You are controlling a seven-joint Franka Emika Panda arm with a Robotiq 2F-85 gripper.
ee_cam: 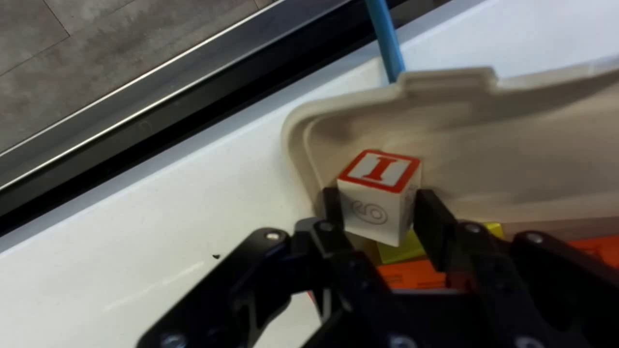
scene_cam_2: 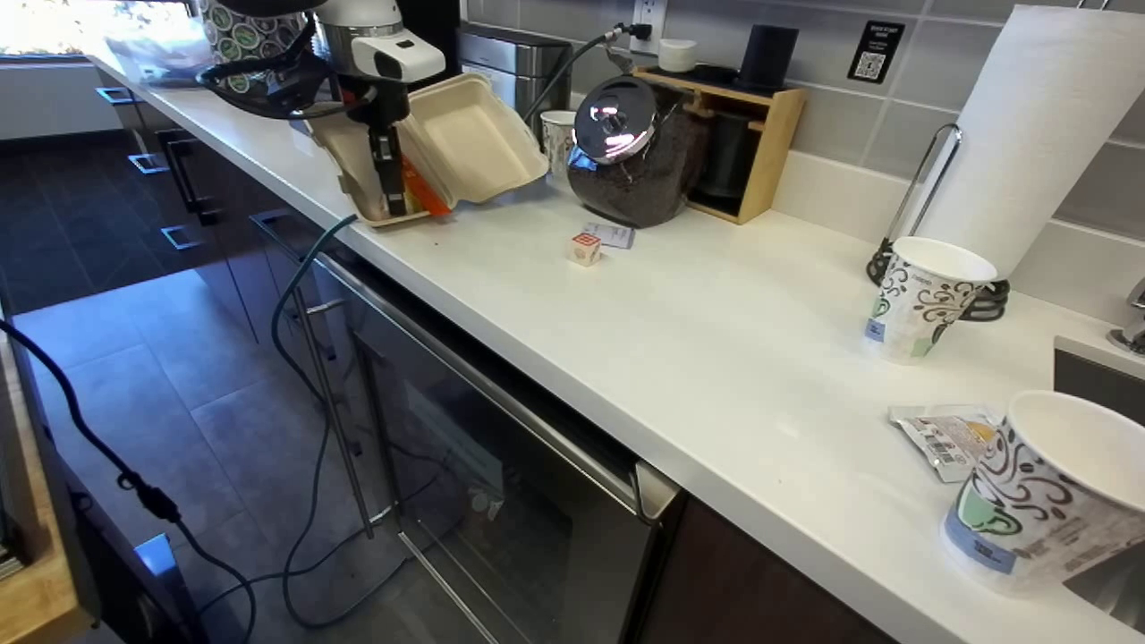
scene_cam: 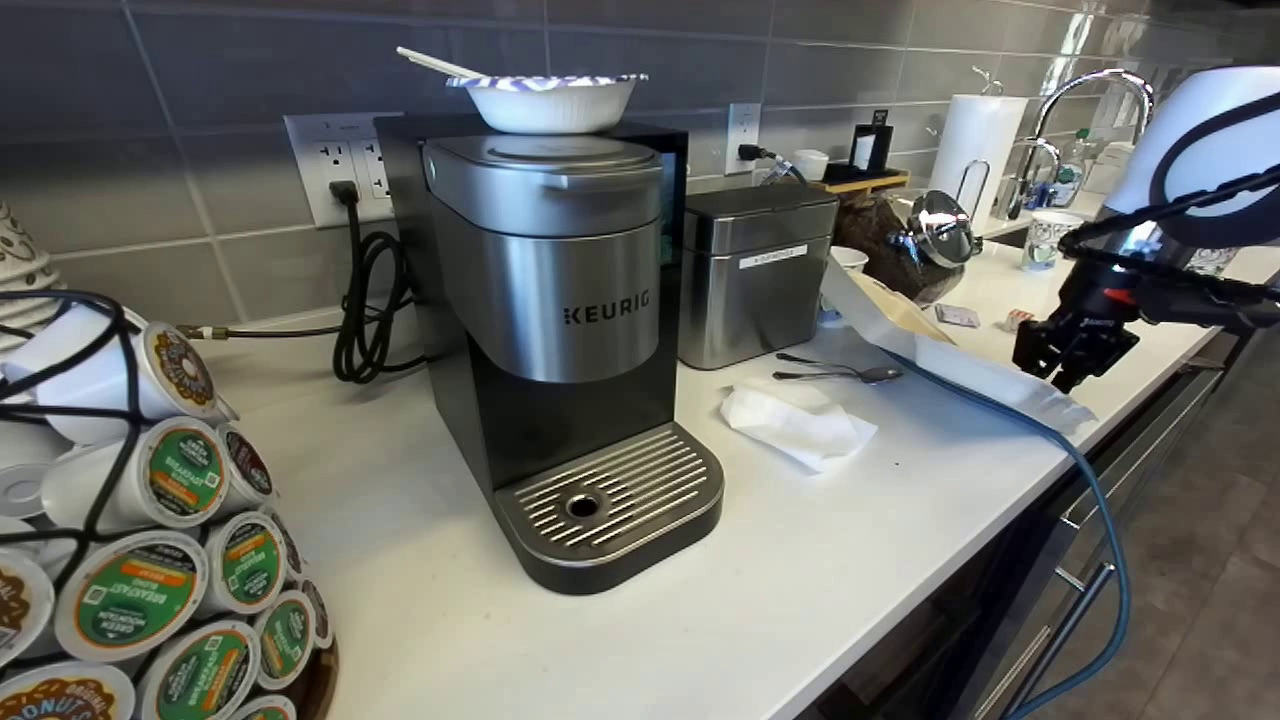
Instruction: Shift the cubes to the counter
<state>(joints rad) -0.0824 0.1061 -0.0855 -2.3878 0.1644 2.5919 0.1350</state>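
A white cube (ee_cam: 370, 212) with a red-framed letter I sits between my gripper's fingertips in the wrist view. My gripper (ee_cam: 379, 205) has one finger against each side of it. The gripper is low inside the open foam clamshell tray (scene_cam_2: 474, 134); it shows in both exterior views (scene_cam: 1065, 370) (scene_cam_2: 394, 201), but the held cube is hidden there. A second red and white cube (scene_cam_2: 586, 250) rests on the off-white counter (scene_cam_2: 716, 358), beside a small card; it also shows in an exterior view (scene_cam: 1016, 320).
An orange packet (ee_cam: 411, 273) and a yellow packet (ee_cam: 404, 247) lie in the tray under the gripper. A blue cable (scene_cam: 1090, 480) crosses the counter's front edge. A glass jar (scene_cam_2: 635, 170), paper cups (scene_cam_2: 930, 295), spoons (scene_cam: 850, 372) and a coffee maker (scene_cam: 560, 290) stand or lie around.
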